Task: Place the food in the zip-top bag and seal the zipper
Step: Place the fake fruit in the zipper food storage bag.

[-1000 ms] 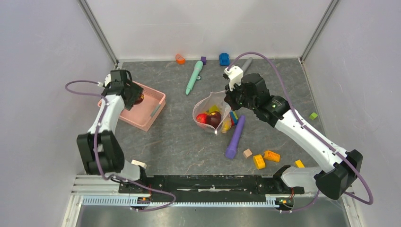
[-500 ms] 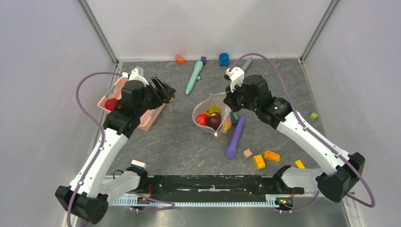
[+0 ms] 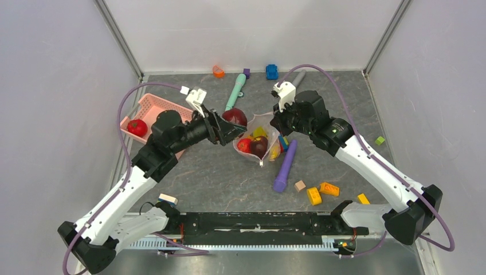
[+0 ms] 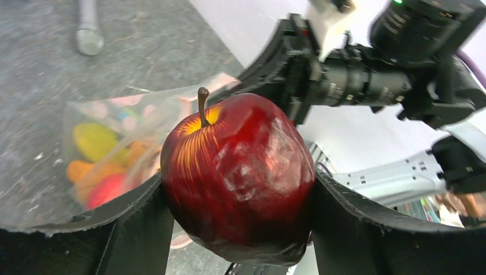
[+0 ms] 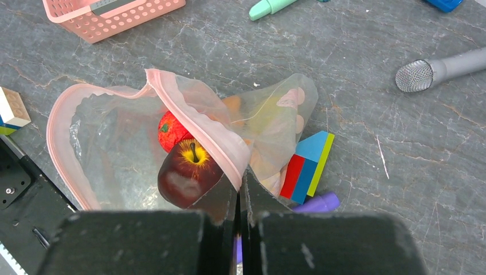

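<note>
Left wrist view: left pincer [image 3: 231, 126] grips a dark red apple [image 4: 240, 177], poised just short of the zip-top bag [image 5: 109, 137] mouth. Right pincer [image 5: 239, 186] is pinched closed on the zipper [image 5: 198, 122] rim, holding it agape for loading.

zip-top bag [image 5: 109, 137] mouth gapes | maroon apple [image 5: 186, 175] fills part | right tool [image 5: 239, 195] pinches rim

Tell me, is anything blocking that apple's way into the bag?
Nothing visible does. The left tool holds the apple close beside the bag, whose mouth the right tool pinches and lifts open.
</note>
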Controlling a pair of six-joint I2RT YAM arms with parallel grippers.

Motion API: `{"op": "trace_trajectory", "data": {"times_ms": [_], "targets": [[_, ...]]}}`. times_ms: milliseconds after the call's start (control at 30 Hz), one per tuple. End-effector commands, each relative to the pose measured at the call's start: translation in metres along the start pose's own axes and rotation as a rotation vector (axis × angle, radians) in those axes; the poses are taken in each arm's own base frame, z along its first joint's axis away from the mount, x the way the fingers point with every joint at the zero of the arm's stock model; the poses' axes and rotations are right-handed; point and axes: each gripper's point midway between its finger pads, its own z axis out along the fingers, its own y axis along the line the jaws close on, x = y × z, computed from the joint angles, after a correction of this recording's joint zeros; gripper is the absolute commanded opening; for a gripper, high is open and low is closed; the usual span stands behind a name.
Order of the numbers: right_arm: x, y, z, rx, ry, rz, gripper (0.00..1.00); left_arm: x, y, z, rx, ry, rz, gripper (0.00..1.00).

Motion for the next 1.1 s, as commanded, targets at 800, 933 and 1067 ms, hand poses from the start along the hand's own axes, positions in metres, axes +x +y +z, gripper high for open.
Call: {"op": "trace_trajectory", "data": {"times_ms": [800, 933, 1067], "targets": [[-0.023, 0.010, -0.012, -0.053, -0.081, -0.004, 0.00, 0.056, 0.022, 0.069, -0.167, 0.143, 0.223, 0.55], [-0.024, 0.016, -0.014, -0.088, -0.085, -0.004, 0.00, 0.055, 0.035, 0.075, -0.266, 0.148, 0.246, 0.66], [-0.025, 0.019, -0.015, -0.106, -0.090, -0.004, 0.00, 0.055, 0.048, 0.078, -0.343, 0.161, 0.254, 0.75]]}}
